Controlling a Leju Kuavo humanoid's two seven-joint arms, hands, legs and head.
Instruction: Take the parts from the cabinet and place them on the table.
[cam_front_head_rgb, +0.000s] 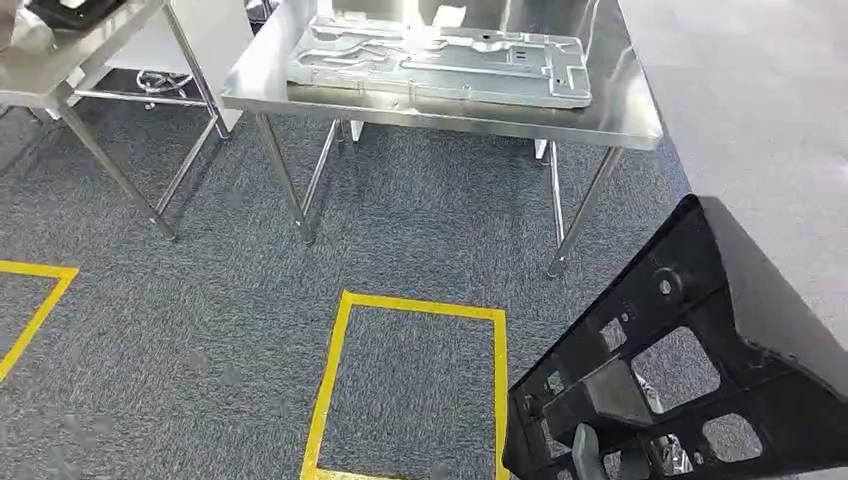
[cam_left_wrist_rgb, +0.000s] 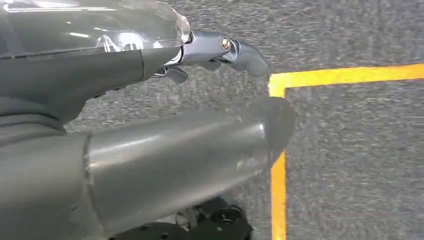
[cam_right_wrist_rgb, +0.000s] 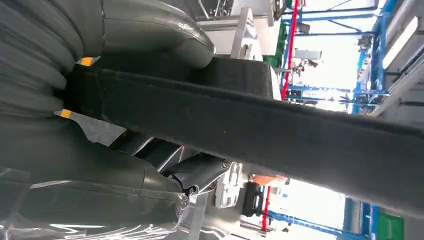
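Black part: angular moulded frame with several cut-out openings and a round boss, tilted, lower right of the frame, raised above the carpet. Table: stainless steel, top centre, carrying a flat silver metal panel.
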